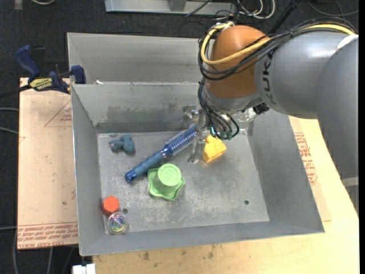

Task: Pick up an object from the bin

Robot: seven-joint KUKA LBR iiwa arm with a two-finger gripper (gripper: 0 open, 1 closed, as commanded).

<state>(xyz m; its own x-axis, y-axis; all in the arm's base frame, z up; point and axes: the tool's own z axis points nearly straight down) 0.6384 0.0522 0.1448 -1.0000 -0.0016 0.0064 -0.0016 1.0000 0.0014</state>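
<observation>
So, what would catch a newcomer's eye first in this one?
The arm's orange wrist cover looms at the upper right, with the claw down near the back middle of the bin. It is beside a yellow block and the ribbed end of a long blue tool. A bright green cup sits mid-bin, just in front of that tool.

Grey metal bin, sloping walls and a flat scuffed floor, is carrying six loose things.
- Yellow block is lying right of the floor's middle, toward the back.
- Blue ribbed tool is lying slantwise across the middle.
- Green round-topped piece is sitting just in front of it.
- Grey-blue lump is sitting at the back left.
- Orange cap and clear glinting round thing are resting together at the front left corner.
</observation>
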